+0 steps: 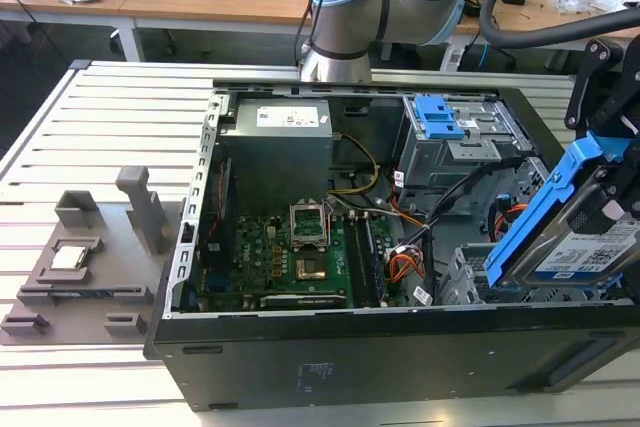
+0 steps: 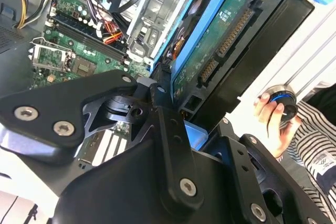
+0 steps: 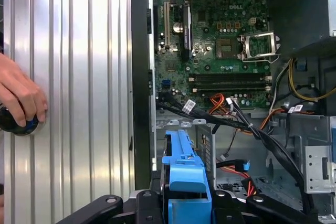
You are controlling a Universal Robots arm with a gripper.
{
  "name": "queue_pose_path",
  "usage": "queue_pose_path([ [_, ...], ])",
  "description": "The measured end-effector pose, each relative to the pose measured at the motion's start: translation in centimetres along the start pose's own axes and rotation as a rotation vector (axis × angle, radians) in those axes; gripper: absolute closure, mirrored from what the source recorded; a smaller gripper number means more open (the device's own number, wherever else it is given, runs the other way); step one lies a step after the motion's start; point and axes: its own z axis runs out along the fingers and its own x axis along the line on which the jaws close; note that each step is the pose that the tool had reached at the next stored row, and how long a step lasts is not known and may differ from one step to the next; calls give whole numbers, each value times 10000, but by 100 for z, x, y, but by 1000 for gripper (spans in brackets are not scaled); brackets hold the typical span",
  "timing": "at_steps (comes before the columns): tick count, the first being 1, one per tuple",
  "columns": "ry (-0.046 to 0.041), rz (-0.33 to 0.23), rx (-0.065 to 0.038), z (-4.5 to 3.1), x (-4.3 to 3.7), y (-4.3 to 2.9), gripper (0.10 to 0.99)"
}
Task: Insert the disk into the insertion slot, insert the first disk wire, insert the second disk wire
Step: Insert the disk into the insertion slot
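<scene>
starting at the exterior view's left, a grey plastic parts fixture [image 1: 90, 267] sits on the ribbed aluminium table [image 1: 60, 147], then comes the open black computer case [image 1: 300, 367] with its green motherboard [image 1: 290, 257]. over at the right the black gripper [image 1: 608, 209] is clamped on the flat silver disk [image 1: 580, 252] in its bright blue carrier. it's tilted over the low grey perforated insertion slot [image 1: 465, 277], not seated in it yet.

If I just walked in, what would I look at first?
The bright blue frame around the disk, held tilted by the gripper over the open computer case at the exterior view's right. Next, the green motherboard inside the case, and a person's hand on a dark knob on the ribbed table.
</scene>
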Motion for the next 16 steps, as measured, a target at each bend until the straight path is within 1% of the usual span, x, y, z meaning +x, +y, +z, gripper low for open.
queue_pose_path([
  [3, -1, 0, 0, 1, -51, 1, 722],
  [7, 0, 1, 0, 12, -55, 1, 722],
  [9, -3, 1, 0, 30, -59, 0, 722],
  [10, -1, -5, 0, 30, -80, 0, 722],
  [13, 6, -148, 0, 32, -197, 2, 722],
  [16, 12, -271, 0, 38, -246, 3, 722],
])
